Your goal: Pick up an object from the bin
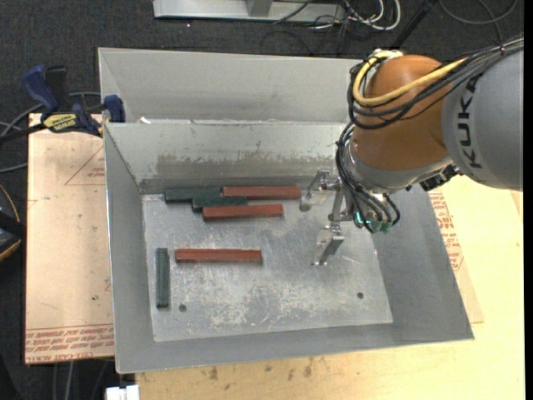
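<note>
Gripper hangs over bare bin floor with jaws apart and empty, probably ready to straddle the nearest red bar, lying just left by the back wall.

Dull grey, flecked with paler scratches, on the sheet-metal bin. Rusty red-brown on three long flat bars: back bar, middle bar, front bar. Dark green on the slim back strip and the slim left strip. Glossy orange on the rounded wrist cover, yellow on its looped cables, pale grey with black lettering on the arm, bare silver on the gripper.
</note>
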Robot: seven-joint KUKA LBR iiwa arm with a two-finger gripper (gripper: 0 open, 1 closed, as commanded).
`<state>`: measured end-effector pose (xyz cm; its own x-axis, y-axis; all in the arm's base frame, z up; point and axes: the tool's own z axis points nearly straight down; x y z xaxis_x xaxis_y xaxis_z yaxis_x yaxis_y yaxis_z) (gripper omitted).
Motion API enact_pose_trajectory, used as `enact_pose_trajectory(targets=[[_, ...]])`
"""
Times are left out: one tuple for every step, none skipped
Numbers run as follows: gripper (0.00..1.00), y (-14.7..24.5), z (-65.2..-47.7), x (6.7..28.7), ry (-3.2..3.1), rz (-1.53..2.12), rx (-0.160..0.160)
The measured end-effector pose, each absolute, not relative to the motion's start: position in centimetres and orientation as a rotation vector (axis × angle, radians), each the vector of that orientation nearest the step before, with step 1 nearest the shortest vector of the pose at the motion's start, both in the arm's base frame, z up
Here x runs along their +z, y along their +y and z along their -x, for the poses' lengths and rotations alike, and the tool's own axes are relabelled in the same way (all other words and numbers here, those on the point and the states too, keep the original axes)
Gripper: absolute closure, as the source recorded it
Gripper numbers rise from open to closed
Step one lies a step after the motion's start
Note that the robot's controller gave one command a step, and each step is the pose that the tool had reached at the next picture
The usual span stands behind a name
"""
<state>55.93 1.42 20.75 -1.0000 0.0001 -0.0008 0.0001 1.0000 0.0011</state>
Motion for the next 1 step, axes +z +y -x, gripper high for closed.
enact_pose_trajectory(targets=[[0.0,4.71,-56.75,16.78,3.13,0.057,-0.001]])
